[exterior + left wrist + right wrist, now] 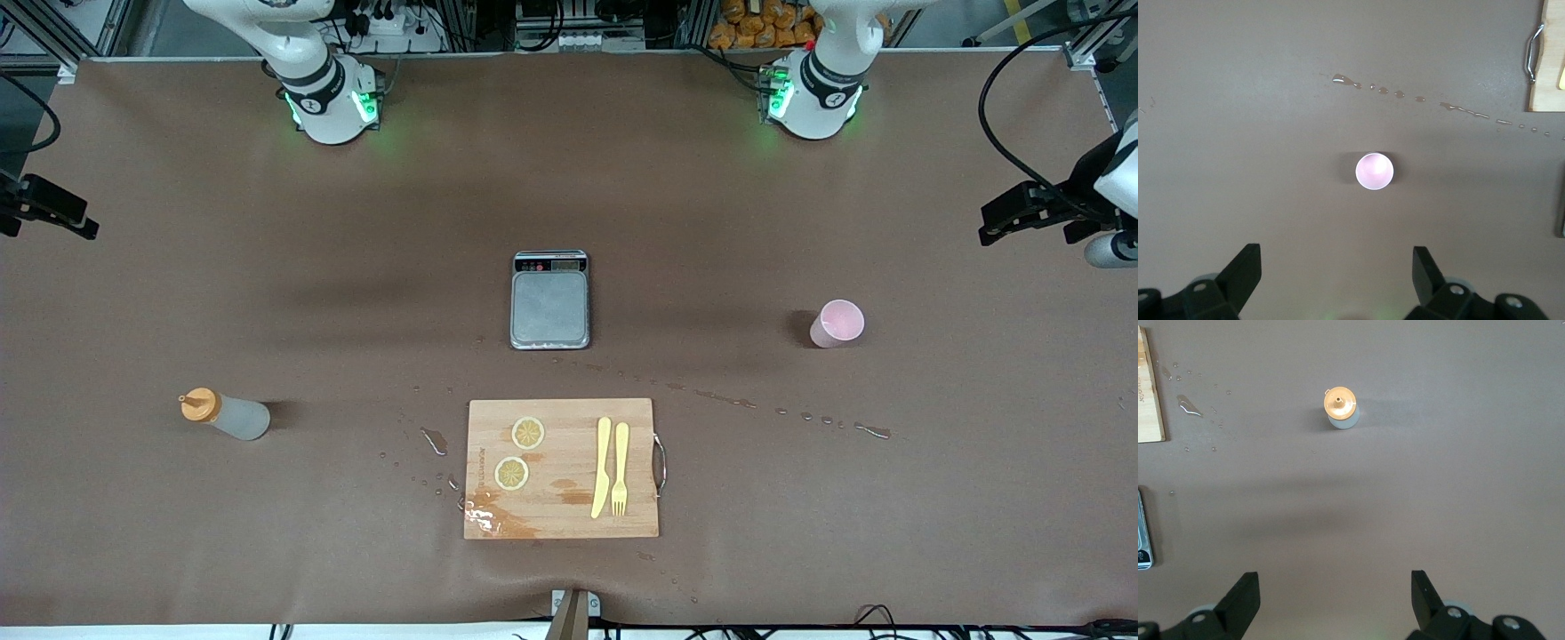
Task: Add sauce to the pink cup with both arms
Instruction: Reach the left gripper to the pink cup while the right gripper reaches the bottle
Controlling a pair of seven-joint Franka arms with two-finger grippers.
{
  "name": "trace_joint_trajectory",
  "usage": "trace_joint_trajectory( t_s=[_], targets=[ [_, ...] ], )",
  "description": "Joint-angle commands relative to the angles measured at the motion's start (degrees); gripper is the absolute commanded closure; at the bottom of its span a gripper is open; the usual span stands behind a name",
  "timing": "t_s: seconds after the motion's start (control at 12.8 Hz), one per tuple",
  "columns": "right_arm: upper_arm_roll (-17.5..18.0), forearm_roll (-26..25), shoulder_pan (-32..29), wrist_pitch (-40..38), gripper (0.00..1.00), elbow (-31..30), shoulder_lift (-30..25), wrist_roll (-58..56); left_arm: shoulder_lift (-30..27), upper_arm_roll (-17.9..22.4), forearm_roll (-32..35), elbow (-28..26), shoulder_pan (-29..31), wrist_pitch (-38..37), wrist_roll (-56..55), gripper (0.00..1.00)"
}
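The sauce bottle (224, 414), translucent with an orange nozzle cap, stands upright on the brown table toward the right arm's end. In the right wrist view the bottle (1341, 410) is seen from high above, and my right gripper (1335, 581) hangs open and empty, well apart from it. The pink cup (837, 324) stands upright and empty toward the left arm's end. My left gripper (1336, 257) is open, high over the table, with the cup (1374, 171) below and ahead of its fingers. In the front view the arms' bases and both grippers show.
A grey scale (550, 300) sits mid-table. Nearer the front camera lies a wooden cutting board (560, 436) with two lemon slices (528, 433), a yellow knife (602, 467) and a fork (620, 469). Liquid drops (738, 402) trail across the table between board and cup.
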Motion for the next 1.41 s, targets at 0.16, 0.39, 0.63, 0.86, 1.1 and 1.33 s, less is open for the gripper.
trace_joint_trajectory(
  t_s=[0.16, 0.39, 0.63, 0.86, 1.1, 1.33],
  targets=[
    [-0.1, -0.6, 0.3, -0.7, 0.00, 1.0, 0.5, 1.0, -0.2, 0.4, -0.1, 0.9, 0.7, -0.6, 1.0, 0.00],
    [-0.1, -0.6, 0.3, -0.7, 0.00, 1.0, 0.5, 1.0, 1.5, 0.3, 0.8, -0.8, 0.1, -0.6, 1.7, 0.00],
    [-0.1, -0.6, 0.4, -0.7, 0.00, 1.0, 0.6, 1.0, 2.7, 0.1, 0.7, -8.3, 0.3, 2.9, 0.2, 0.00],
    [-0.1, -0.9, 0.3, 2.3, 0.00, 0.9, 3.4, -1.0, 2.5, 0.0, 0.7, -19.9, 0.6, 14.5, -1.4, 0.00],
    [0.0, -0.3, 0.6, 2.9, 0.00, 0.0, 7.4, -1.2, 3.6, 0.0, 0.8, -30.5, 0.0, 27.2, -1.9, 0.00],
    [-0.1, -0.3, -0.1, 3.0, 0.00, -0.4, 10.5, -2.7, 7.6, -0.1, 0.7, -33.7, 0.7, 33.1, -1.8, 0.00]
  ],
)
